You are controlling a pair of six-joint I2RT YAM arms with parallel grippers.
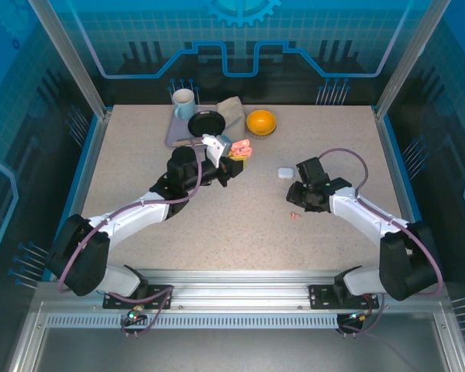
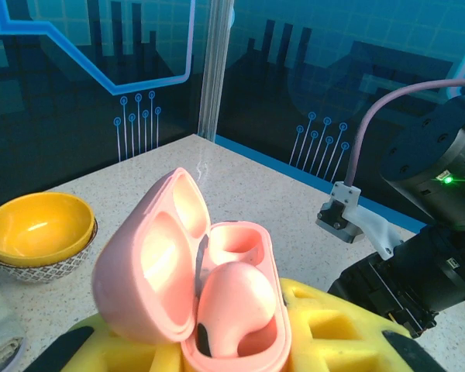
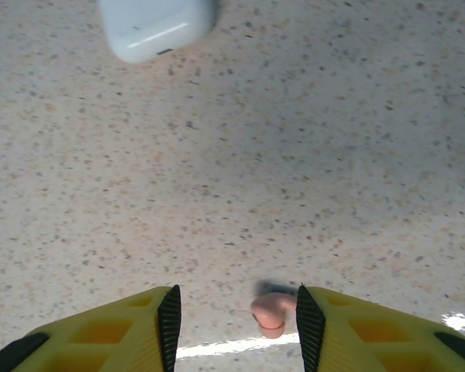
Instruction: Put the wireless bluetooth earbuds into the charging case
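The pink charging case (image 2: pixel 186 279) is held up off the table with its lid swung open, and my left gripper (image 2: pixel 232 345) is shut on its base. One salmon-pink earbud (image 2: pixel 236 306) sits in the near socket; the far socket (image 2: pixel 236 242) is empty. From above, the charging case (image 1: pixel 238 150) hangs near the centre. My right gripper (image 3: pixel 236 325) stands open, low over the table, with a second pink earbud (image 3: pixel 273 311) lying on the table below. That earbud (image 1: pixel 294 215) lies just in front of my right gripper (image 1: pixel 297 204).
A closed white case (image 3: pixel 156 27) lies on the table ahead of the right gripper, also the white case (image 1: pixel 286 172). At the back stand a yellow bowl (image 1: pixel 261 122), a mug (image 1: pixel 184 101), a black dish (image 1: pixel 206 124) and a folded cloth (image 1: pixel 232 111).
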